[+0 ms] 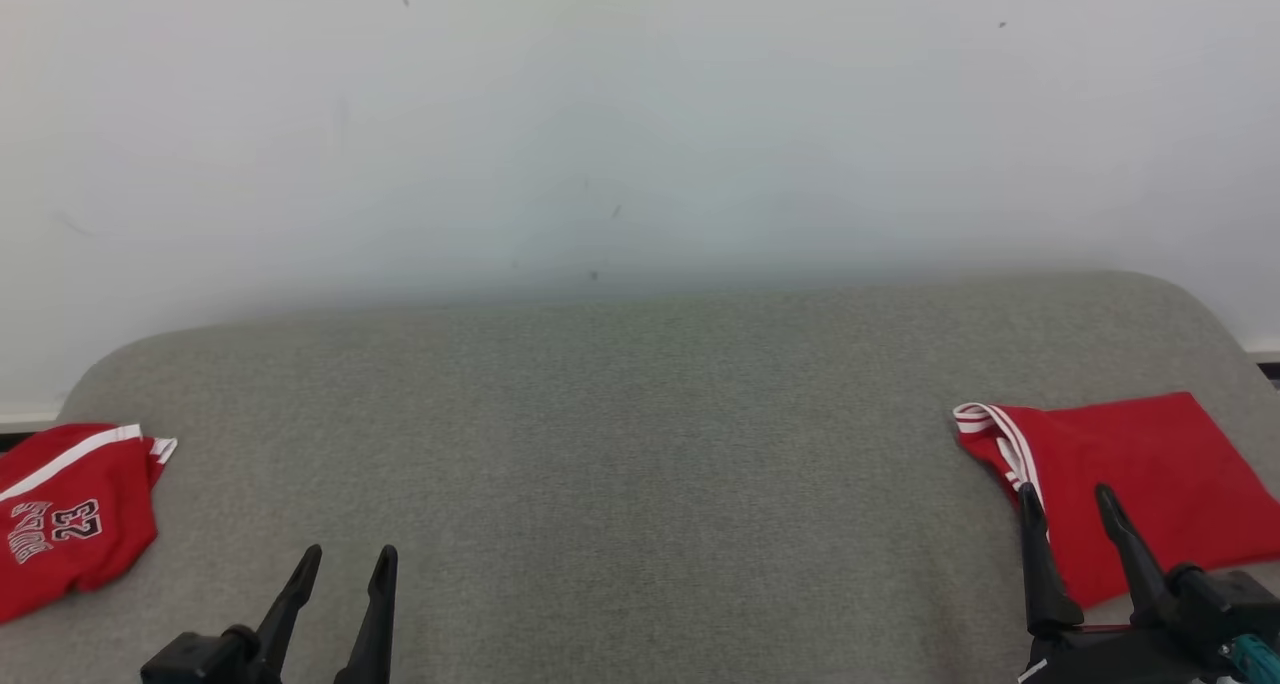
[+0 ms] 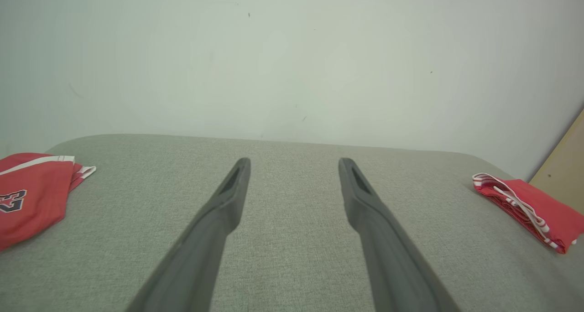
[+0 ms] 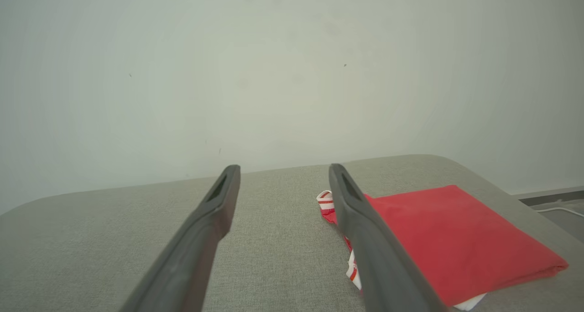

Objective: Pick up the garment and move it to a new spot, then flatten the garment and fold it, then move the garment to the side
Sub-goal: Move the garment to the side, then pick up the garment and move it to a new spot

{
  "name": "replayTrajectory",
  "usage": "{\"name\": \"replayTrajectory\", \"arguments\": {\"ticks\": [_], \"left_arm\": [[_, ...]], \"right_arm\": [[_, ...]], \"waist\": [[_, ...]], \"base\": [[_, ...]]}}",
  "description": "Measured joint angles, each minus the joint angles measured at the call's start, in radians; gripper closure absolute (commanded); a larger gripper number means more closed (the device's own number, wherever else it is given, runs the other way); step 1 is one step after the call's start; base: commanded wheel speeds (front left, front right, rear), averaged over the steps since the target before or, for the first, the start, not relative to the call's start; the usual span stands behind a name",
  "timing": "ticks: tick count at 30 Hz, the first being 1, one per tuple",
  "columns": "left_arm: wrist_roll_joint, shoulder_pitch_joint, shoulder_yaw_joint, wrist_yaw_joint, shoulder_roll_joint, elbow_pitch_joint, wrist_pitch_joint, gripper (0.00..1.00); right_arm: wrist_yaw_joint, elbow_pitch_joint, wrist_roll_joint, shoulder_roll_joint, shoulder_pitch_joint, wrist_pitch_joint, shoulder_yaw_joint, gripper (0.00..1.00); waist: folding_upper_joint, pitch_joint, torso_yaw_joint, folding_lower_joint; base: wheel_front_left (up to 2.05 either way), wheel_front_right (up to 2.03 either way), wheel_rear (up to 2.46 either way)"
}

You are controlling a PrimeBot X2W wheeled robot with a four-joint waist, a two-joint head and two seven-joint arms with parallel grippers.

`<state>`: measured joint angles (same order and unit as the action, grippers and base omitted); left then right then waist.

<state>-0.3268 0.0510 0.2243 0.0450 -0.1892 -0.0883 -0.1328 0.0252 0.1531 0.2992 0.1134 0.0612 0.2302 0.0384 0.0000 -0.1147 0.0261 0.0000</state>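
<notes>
Garment (image 1: 1130, 474), red with white-striped trim, lies folded flat at the right end of the grey surface (image 1: 640, 444). At its near left edge is the right pincer (image 1: 1066, 491), fingers apart and empty. Over the surface's near left part, the left pincer (image 1: 349, 556) is likewise apart and empty. A red jersey (image 1: 70, 514) numbered 23 lies at the surface's left end.

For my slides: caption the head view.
Left gripper and right gripper open; folded red garment right, numbered jersey left.

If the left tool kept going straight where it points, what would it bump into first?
Likely the pale wall. The left tool points over the grey cushion with nothing in its path, though depth is hard to judge.
</notes>
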Motion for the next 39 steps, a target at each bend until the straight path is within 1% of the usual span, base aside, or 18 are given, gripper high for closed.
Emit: {"name": "replayTrajectory", "arguments": {"ticks": [5, 11, 21, 29, 32, 34, 39], "left_arm": [[0.005, -0.019, 0.016, 0.001, -0.001, -0.008, 0.009, 0.00], [0.019, -0.020, 0.015, 0.000, -0.010, -0.002, 0.010, 0.00], [0.032, -0.013, -0.001, -0.011, -0.035, 0.027, 0.019, 0.00], [0.040, -0.015, 0.002, -0.010, -0.041, 0.045, 0.036, 0.00], [0.039, -0.015, -0.013, -0.011, -0.043, 0.045, 0.036, 0.00], [0.039, -0.016, -0.019, -0.019, -0.045, 0.045, 0.036, 0.00], [0.037, -0.016, -0.020, -0.019, -0.044, 0.042, 0.037, 0.00]], "right_arm": [[0.000, -0.015, 0.005, 0.000, 0.015, -0.001, 0.002, 0.00], [0.001, -0.024, 0.009, -0.003, 0.014, -0.003, -0.012, 0.00], [0.019, -0.009, 0.009, -0.020, -0.014, -0.015, -0.068, 0.00], [0.017, -0.020, 0.009, -0.029, -0.014, -0.018, -0.075, 0.00], [0.017, -0.016, 0.009, -0.029, -0.032, -0.019, -0.080, 0.00], [0.017, -0.009, 0.008, -0.030, -0.053, -0.019, -0.086, 0.00], [0.017, 0.002, 0.008, -0.030, -0.057, -0.019, -0.088, 0.00]], "waist": [[0.0000, 0.001, 0.039, 0.0000], [0.0000, 0.003, 0.107, 0.0000], [0.0000, 0.008, 0.244, 0.0000], [0.0000, 0.021, 0.360, 0.0000], [0.0000, 0.030, 0.399, 0.0000], [0.0000, 0.038, 0.420, 0.0000], [0.0000, 0.055, 0.453, 0.0000]], "base": [[0.00, 0.00, 0.00], [0.00, 0.00, 0.00], [0.00, 0.00, 0.00], [0.00, 0.00, 0.00], [0.00, 0.00, 0.00], [0.00, 0.00, 0.00], [0.00, 0.00, 0.00]]}}
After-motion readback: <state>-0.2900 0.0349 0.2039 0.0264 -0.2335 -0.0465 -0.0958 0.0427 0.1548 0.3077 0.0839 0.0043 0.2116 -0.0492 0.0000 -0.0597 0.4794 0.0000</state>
